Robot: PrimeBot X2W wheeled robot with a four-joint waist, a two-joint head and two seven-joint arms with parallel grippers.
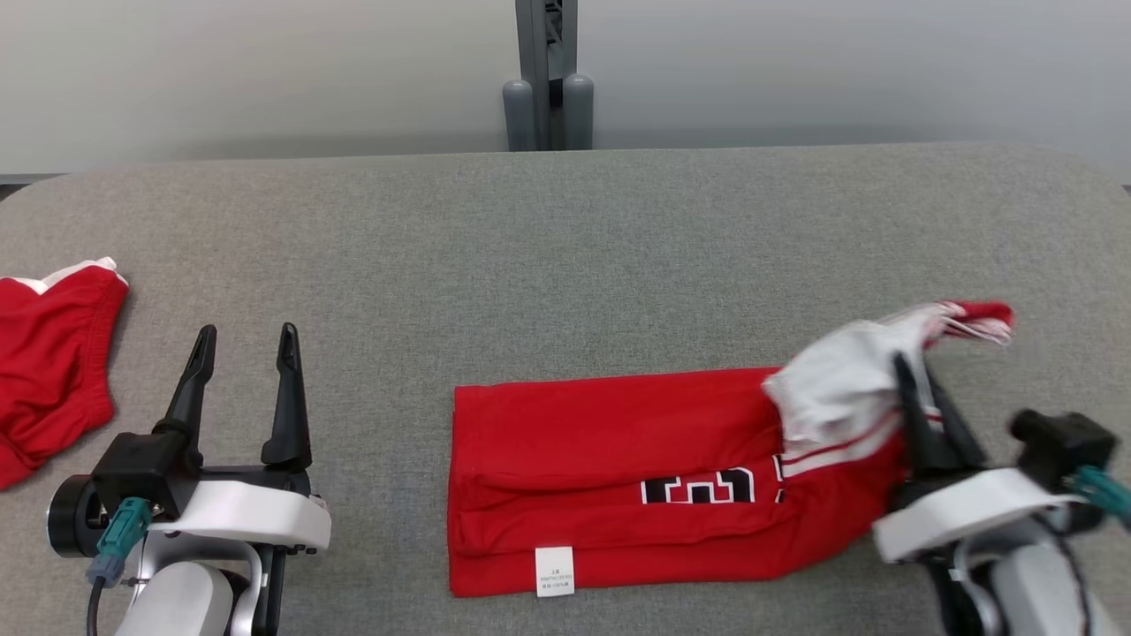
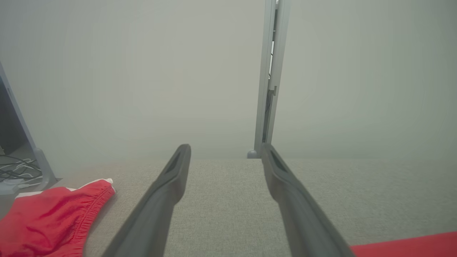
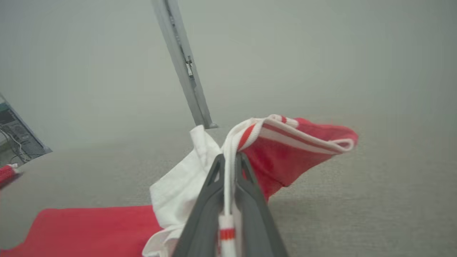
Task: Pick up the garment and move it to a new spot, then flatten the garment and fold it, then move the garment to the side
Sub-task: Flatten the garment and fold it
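Head view: the right hand (image 1: 914, 373) is pinching the striped edge of the red garment (image 1: 601, 442), holding it raised above the grey surface (image 1: 565, 247); the left hand (image 1: 246, 344) is hovering, fingers apart.

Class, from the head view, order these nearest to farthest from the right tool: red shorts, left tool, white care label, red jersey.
1. Red jersey: its striped end is pinched in the right tool.
2. White care label: jersey's near hem, centre.
3. Left tool: lower left.
4. Red shorts: far left edge.
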